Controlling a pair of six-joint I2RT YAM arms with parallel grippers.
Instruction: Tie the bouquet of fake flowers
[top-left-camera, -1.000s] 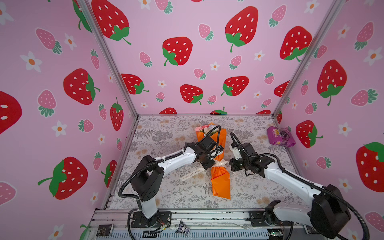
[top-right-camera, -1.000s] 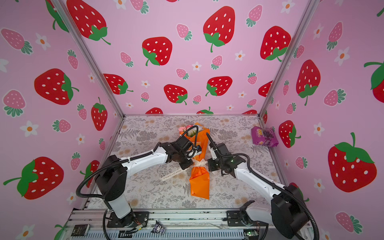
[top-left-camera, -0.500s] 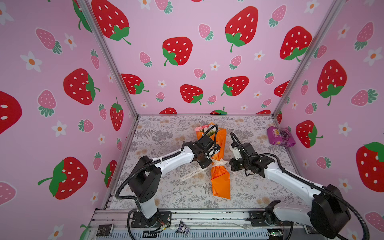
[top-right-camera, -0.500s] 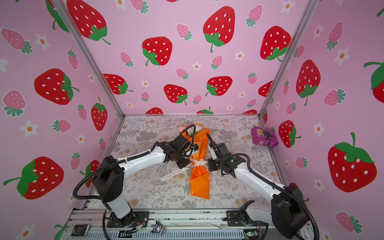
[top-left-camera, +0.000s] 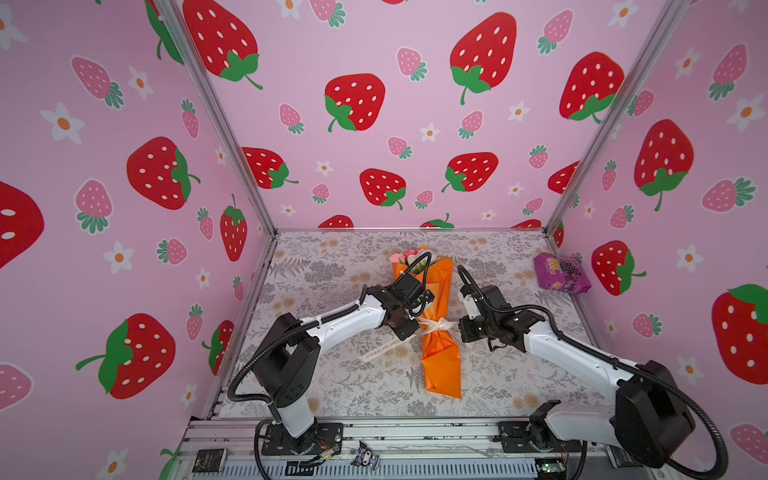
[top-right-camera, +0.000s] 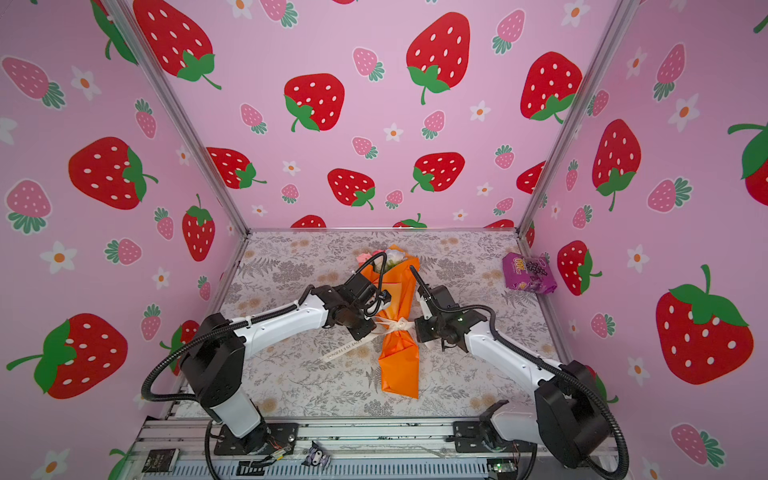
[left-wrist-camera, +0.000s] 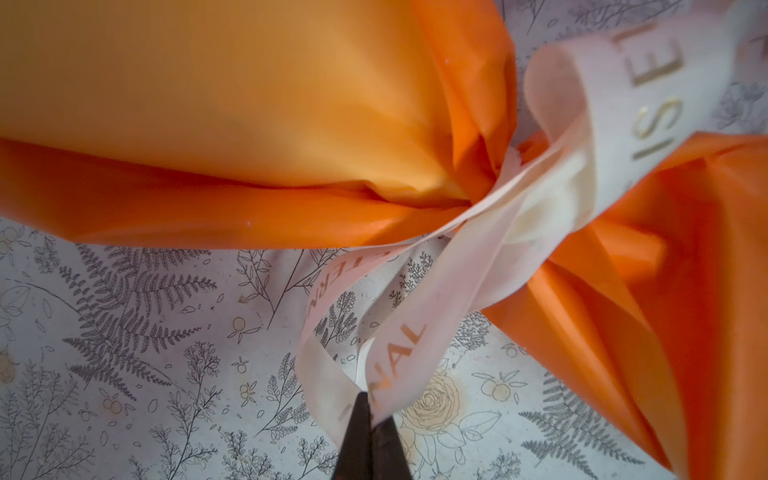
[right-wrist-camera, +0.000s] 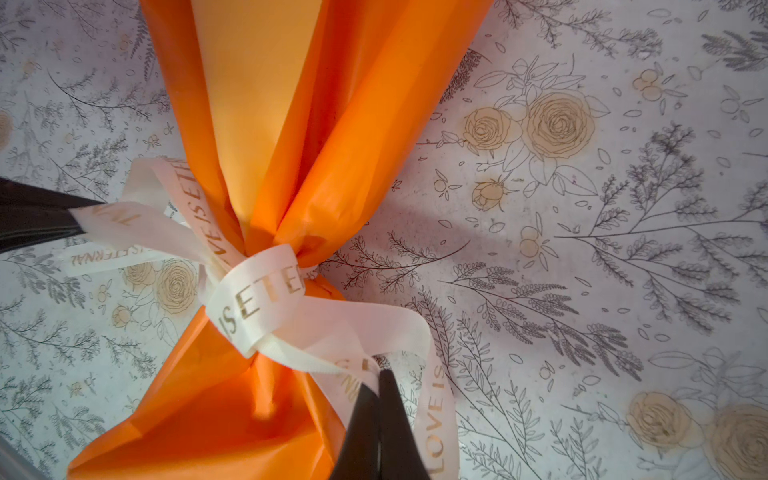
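My left gripper (left-wrist-camera: 372, 415) and right gripper (right-wrist-camera: 378, 386) each pinched 1 ribbon (right-wrist-camera: 257, 291) end. Left moved a bit left; the bouquet (top-left-camera: 440, 357) knot seemed tighter.

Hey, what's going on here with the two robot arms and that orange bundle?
The arms are tying a bouquet that lies on the table in orange paper. A cream ribbon circles its narrow middle. The left claw is shut on a ribbon strand on one side, the right claw on a strand on the other. A purple snack packet lies apart.

White arms (top-left-camera: 340, 322), black joints (top-left-camera: 286, 365) (looped black cables (top-left-camera: 415, 266))
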